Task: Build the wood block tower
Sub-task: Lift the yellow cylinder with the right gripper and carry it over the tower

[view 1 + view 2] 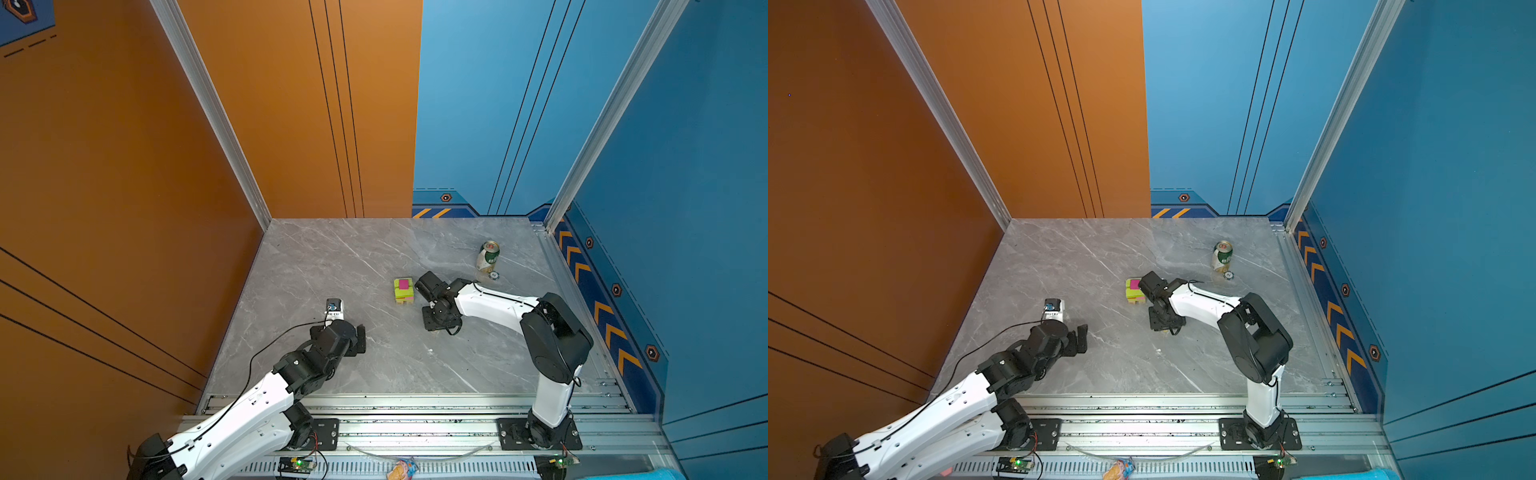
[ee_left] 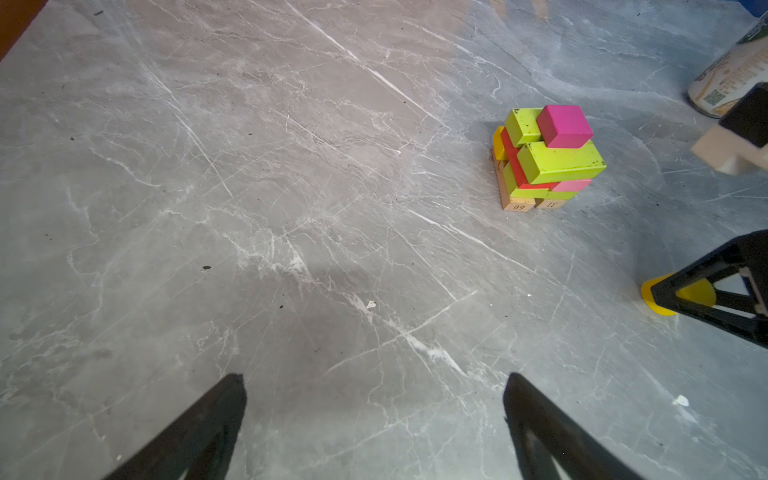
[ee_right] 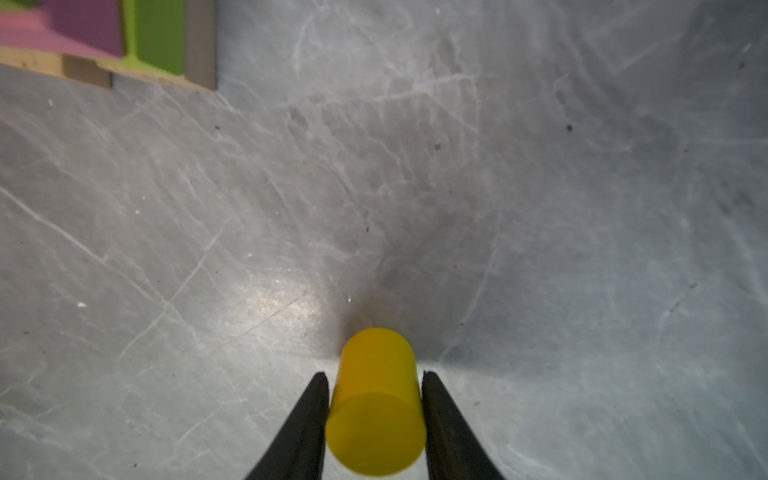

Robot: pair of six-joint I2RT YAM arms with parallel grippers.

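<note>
Noting grey marbled worktop (image 1: 332, 257) carrying everything. Seeing left end effector (image 2: 374, 376) gaping wide over bare stone, gripping nothing. Seeing right end effector (image 3: 375, 374) lowered to the stone, fingers clamping a single block. Finding drink can (image 1: 488, 255) standing upright, far right. Finding tower (image 1: 403, 293) sitting mid-worktop, tan bars lowest, magenta cube (image 2: 564, 124) topping it. Identifying clamped block: yellow cylinder (image 3: 376, 399), near tower, apart from it.
</note>
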